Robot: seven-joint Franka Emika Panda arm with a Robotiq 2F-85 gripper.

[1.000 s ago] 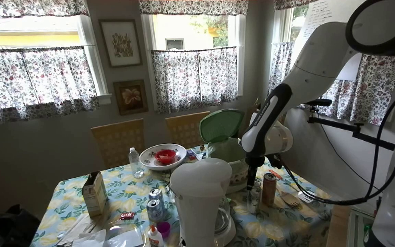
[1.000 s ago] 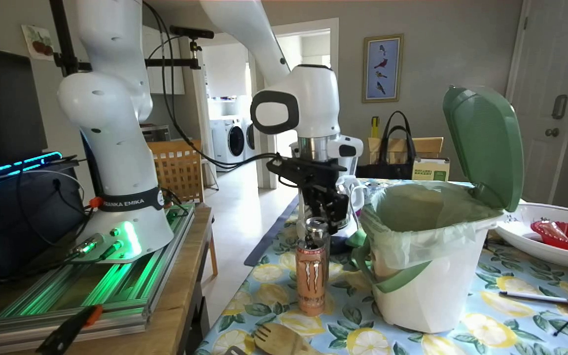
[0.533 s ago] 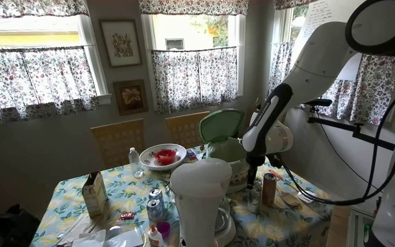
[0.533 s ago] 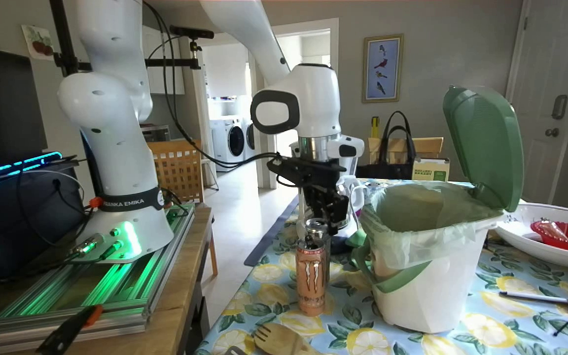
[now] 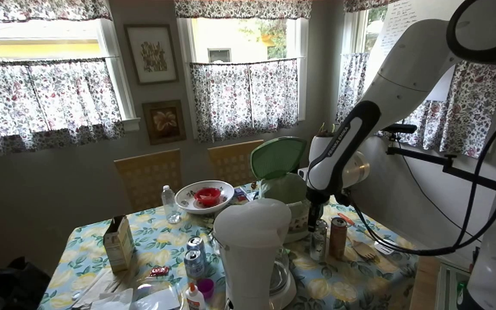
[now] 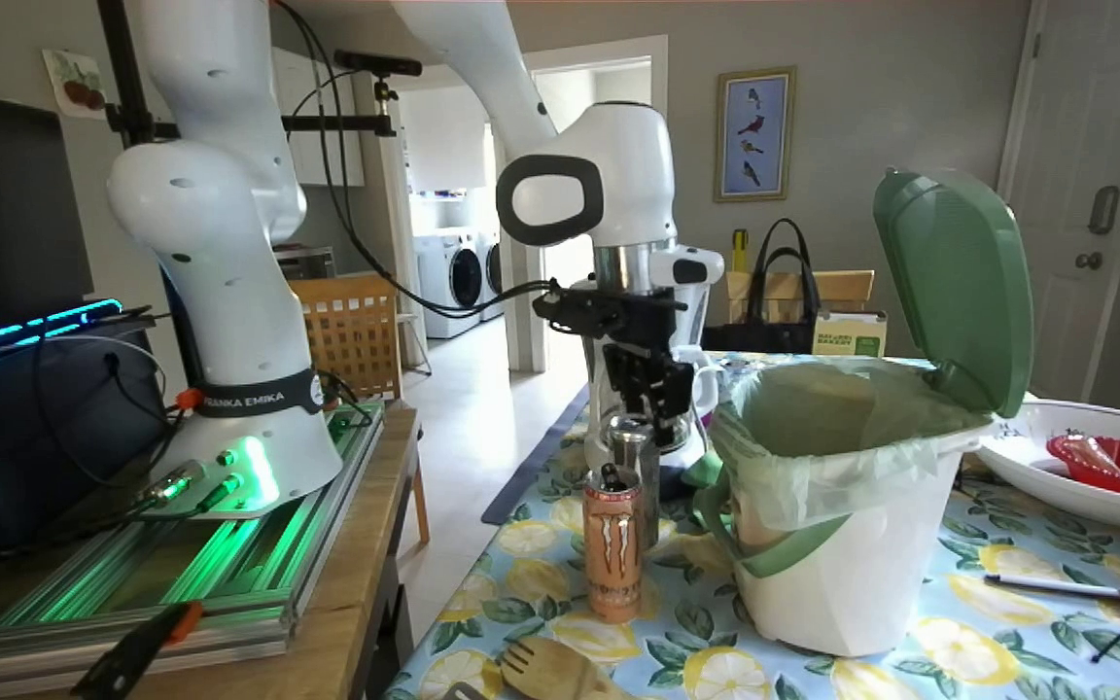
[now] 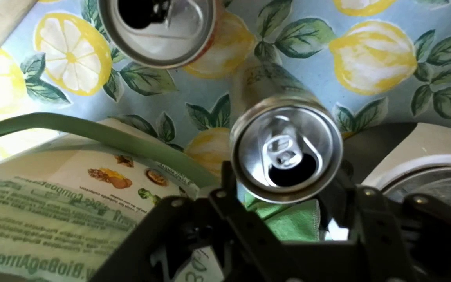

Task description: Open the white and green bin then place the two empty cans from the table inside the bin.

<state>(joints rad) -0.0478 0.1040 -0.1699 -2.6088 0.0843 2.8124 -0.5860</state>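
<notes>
Wrist view, centre: silver-topped drink can (image 7: pixel 286 145), clamped in my gripper (image 7: pixel 284 176), jaws part-closed. Upper left, apart: orange Monster can (image 7: pixel 163 37).

Bright metal, smooth plastic, dull wood
Silver can (image 7: pixel 286 147): glossy metal top; orange can (image 6: pixel 612 559): printed metal, soft sheen; bin (image 6: pixel 842 578): smooth whitish plastic; lid (image 6: pixel 959 277): satin green plastic; liner (image 6: pixel 813 481): thin, crinkled, translucent film; tablecloth (image 6: pixel 677 622): smooth, printed; fork (image 5: pixel 362 249): matt wood

A rounded white robot arm (image 5: pixel 392 82) sports a black "FRANKA EMIKA" strip (image 5: pixel 345 135), black cables (image 5: pixel 435 251) and a screw-studded black gripper (image 7: pixel 286 171).
</notes>
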